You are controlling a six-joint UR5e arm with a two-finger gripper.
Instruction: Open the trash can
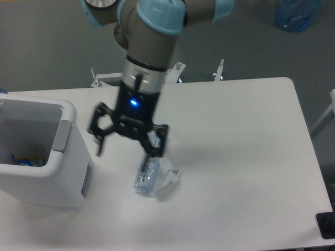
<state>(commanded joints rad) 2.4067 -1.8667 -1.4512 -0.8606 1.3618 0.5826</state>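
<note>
The white trash can (pixel 44 178) stands at the table's left edge, with a grey tab (pixel 63 137) on its right rim and a grey panel (pixel 86 181) on its side. Its top stands open: I see the inside walls and some blue and orange items at the bottom. No lid covers the opening. My gripper (pixel 128 149) is open and empty, pointing down just right of the bin. Its left finger (pixel 99 146) is close to the bin's right wall. Its right finger (pixel 158 146) is above a crushed clear plastic bottle (pixel 146 177).
A crumpled white scrap (pixel 168 181) lies beside the bottle. Metal clamps (pixel 95 78) (pixel 220 69) sit at the table's back edge. A blue water jug (pixel 296 13) stands on the floor at the far right. The table's right edge (pixel 309 151) runs diagonally.
</note>
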